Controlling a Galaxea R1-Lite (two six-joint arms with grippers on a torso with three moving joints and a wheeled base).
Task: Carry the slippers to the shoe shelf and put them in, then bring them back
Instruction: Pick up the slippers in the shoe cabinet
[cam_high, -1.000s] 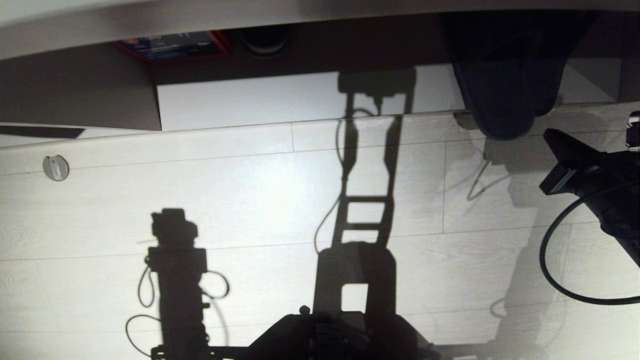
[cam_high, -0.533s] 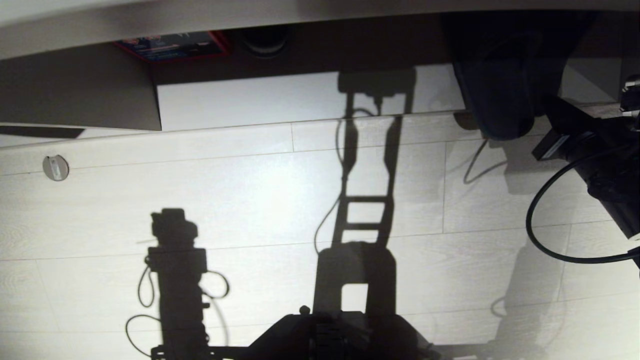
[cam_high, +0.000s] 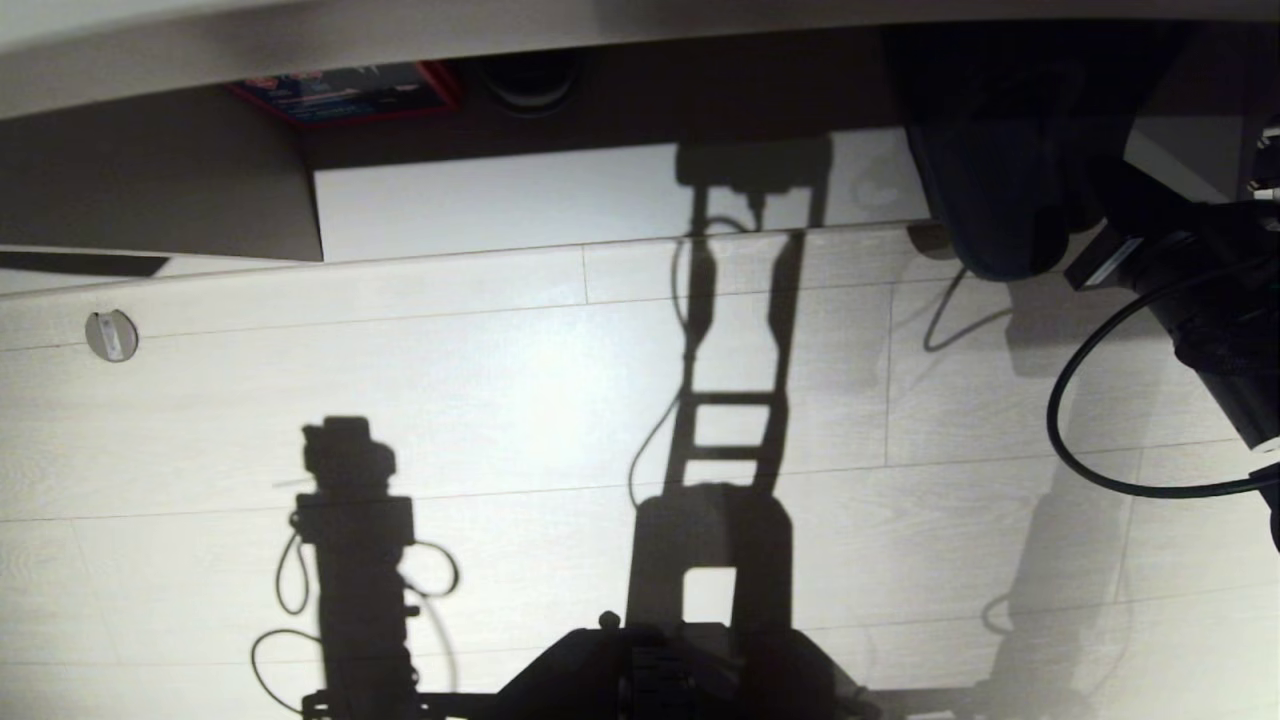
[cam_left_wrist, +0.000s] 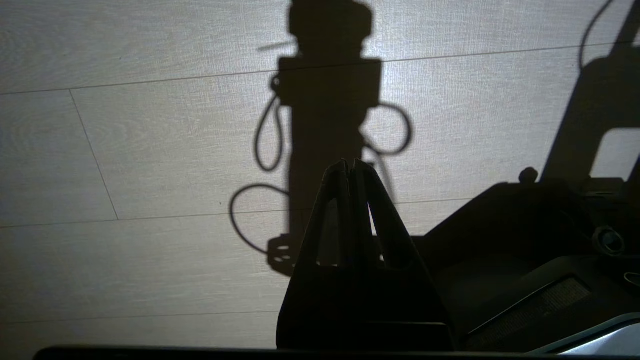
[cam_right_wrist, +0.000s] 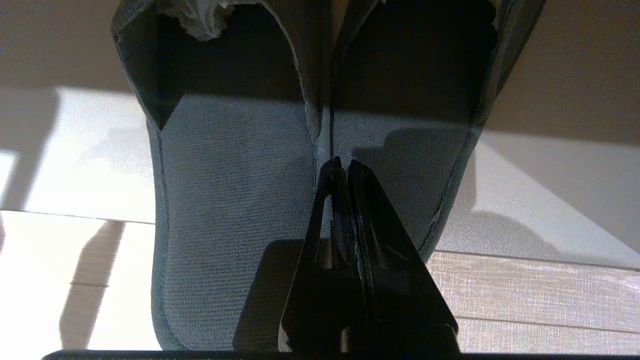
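The dark slippers lie side by side at the right end of the shoe shelf, toes in its shadow and heels out over the floor. In the right wrist view the slippers fill the middle. My right gripper is shut, with its tips over the seam where the two inner edges meet. I cannot tell whether those edges are pinched. My right arm reaches in from the right. Over bare floor, apart from the slippers, my left gripper is shut and empty.
A red-edged box and a dark round thing sit at the back of the shelf. A round stopper is fixed to the floor at left. A black cable loops below my right arm. My base is at the bottom.
My right arm has moved forward toward the shelf, bringing the gripper over the slippers. The slippers have stayed where they were. The left arm has not moved.
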